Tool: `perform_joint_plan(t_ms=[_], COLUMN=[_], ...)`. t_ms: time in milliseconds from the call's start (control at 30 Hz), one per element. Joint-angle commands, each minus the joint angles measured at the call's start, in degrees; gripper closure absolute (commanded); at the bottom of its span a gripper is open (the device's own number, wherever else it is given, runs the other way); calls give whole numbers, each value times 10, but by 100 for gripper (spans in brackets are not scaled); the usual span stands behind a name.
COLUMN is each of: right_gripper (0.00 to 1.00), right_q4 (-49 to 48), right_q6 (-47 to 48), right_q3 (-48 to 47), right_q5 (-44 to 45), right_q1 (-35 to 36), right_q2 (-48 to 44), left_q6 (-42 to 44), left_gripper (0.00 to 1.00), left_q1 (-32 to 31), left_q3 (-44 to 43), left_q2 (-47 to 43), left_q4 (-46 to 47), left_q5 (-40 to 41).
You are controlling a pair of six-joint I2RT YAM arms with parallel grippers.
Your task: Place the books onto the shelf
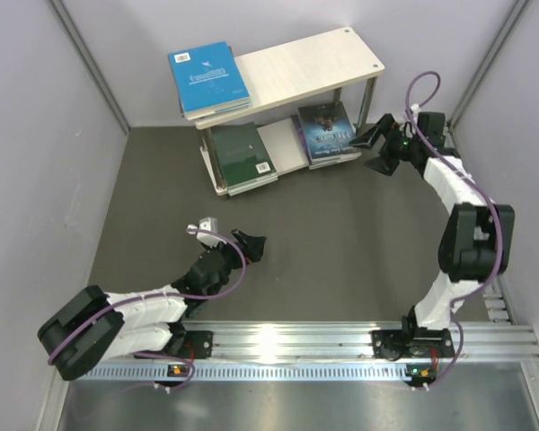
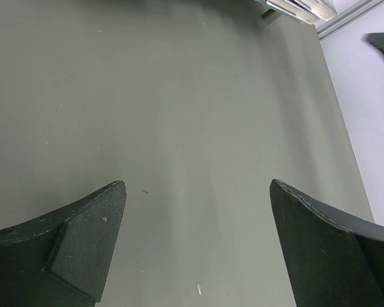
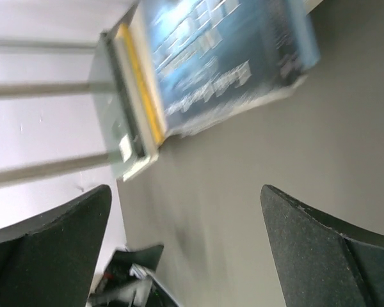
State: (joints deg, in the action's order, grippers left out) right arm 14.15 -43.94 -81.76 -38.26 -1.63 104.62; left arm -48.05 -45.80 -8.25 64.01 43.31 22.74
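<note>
A: How was the left gripper [image 1: 250,244] found?
B: Spread wide over the table [image 1: 341,233], nothing held.
A: And the books?
B: Blue books [image 1: 207,79] were stacked on the shelf [image 1: 310,63] top. A green book [image 1: 241,153] and a starry book [image 1: 326,128] were laid on the lower tier.
A: The right gripper [image 1: 374,150]?
B: Seen beside the starry book, wide open, empty.

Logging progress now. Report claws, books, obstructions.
Left claw open, empty. Right claw open, empty, beside starry books on lower tier. Blue stack atop shelf, green book lower left. Nothing in the way.
</note>
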Motion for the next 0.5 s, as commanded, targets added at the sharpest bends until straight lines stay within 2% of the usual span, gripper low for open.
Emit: perform_joint_plan(t_ms=[0,133,233,333,367,467], right_gripper=[0,0,0,0,0,0], right_q4=[-13,-98,-147,-160,-157,-157], right_q6=[38,56,67,81,89,85], right_q3=[45,193,287,359,377,453], right_q5=[-13,-55,-45,3,20,61], right_q1=[3,14,66,135,152,194], right_q2=[-122,-255,-407,-503,-568,-683], left_q6=[4,3,-2,-4,-4,15], left_gripper=[1,1,1,1,1,1], left_q1=[4,4,4,4,4,4], left_q3=[-17,-13,-19,-33,-43,-63], left_q2=[-11,-30,-34,-41,-47,-92], left_q4=[7,-8,-25,-69,-83,-156], left_q5=[-3,1,4,8,10,20])
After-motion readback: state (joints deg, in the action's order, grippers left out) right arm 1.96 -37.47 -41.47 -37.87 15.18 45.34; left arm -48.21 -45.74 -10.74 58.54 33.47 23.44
